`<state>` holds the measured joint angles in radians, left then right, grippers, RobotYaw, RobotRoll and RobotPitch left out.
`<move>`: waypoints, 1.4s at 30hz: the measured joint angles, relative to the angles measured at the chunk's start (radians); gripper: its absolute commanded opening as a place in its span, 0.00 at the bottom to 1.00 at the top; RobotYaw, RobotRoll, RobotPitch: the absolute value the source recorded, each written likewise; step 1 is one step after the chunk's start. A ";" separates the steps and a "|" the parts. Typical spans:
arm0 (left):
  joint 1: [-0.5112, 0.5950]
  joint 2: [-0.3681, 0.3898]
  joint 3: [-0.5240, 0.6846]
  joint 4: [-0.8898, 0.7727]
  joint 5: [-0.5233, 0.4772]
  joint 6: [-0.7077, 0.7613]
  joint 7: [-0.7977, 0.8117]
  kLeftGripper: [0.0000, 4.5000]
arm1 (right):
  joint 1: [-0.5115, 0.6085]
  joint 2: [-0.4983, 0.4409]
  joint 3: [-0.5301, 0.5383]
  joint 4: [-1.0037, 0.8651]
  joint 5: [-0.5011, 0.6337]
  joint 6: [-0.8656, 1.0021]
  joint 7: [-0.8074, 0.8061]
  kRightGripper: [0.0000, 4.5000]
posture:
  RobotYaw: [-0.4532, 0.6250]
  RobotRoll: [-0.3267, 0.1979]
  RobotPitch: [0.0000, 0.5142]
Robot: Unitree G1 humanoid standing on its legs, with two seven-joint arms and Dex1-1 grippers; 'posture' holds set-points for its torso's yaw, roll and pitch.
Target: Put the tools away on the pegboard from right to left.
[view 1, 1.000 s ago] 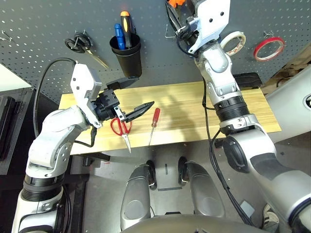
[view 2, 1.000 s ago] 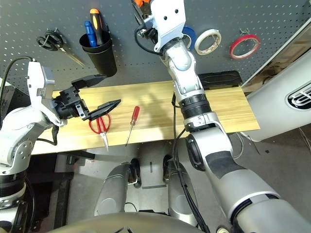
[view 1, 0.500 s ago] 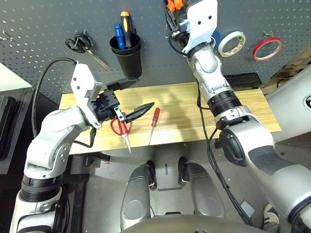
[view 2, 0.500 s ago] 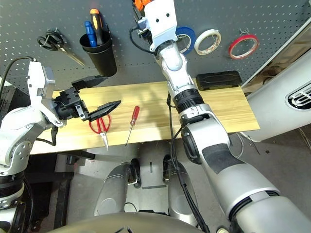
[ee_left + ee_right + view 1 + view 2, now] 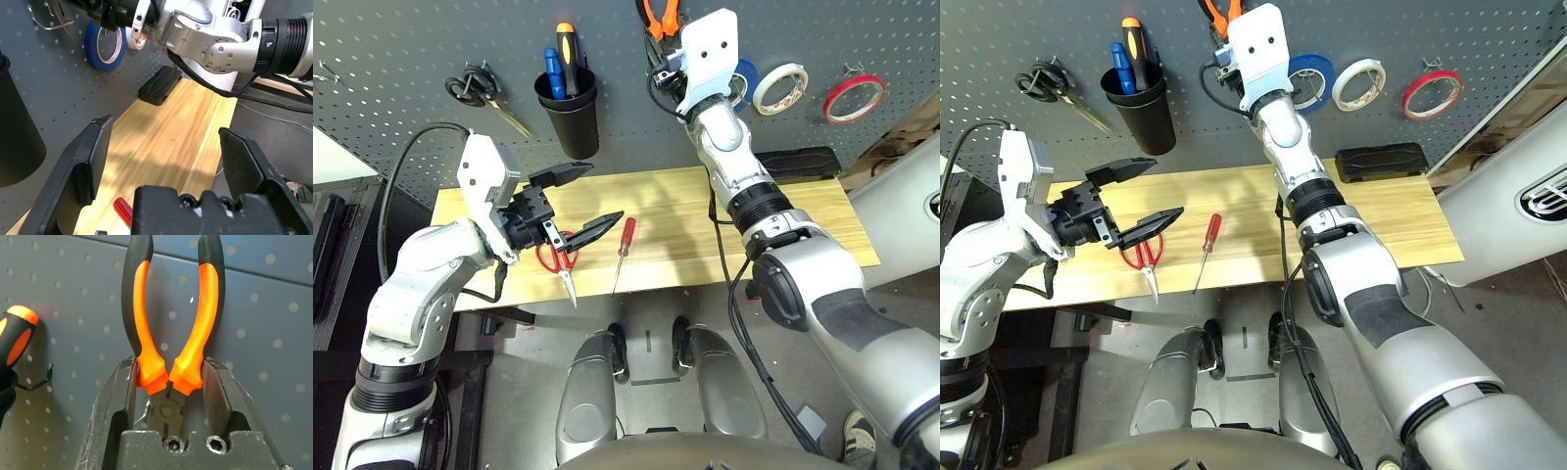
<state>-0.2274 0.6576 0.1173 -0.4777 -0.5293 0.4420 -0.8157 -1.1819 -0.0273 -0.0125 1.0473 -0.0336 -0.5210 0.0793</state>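
My right gripper (image 5: 170,366) is raised against the dark grey pegboard (image 5: 401,44) and shut on the orange-and-black-handled pliers (image 5: 143,313), handles pointing up, beside a bare metal hook (image 5: 35,380). The thin red tape ring (image 5: 855,98) hangs on a hook at the far right. The red-handled scissors (image 5: 557,258) and the slim red-handled screwdriver (image 5: 624,245) lie on the wooden table (image 5: 803,230). My left gripper (image 5: 605,190) hovers open well above the scissors, holding nothing.
A black cup (image 5: 570,116) with two screwdrivers hangs on the board, with black-handled scissors (image 5: 478,91) to its left. Blue tape (image 5: 1312,74) and white tape (image 5: 779,86) hang right of the pliers. A black case (image 5: 811,162) lies at the table's back right.
My right arm has swung left along the pegboard with the pliers, whose handles now show more fully. My left arm has barely moved.
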 measured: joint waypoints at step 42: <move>-0.027 -0.022 -0.104 0.029 0.054 0.124 0.099 1.00 | 0.425 -0.546 0.010 -0.968 0.523 0.981 0.869 1.00 | 0.40 0.62 0.39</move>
<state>-0.2546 0.6356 0.0137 -0.4482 -0.4754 0.5658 -0.7162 -0.7570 -0.5738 -0.0020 0.0793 0.4892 0.4602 0.9485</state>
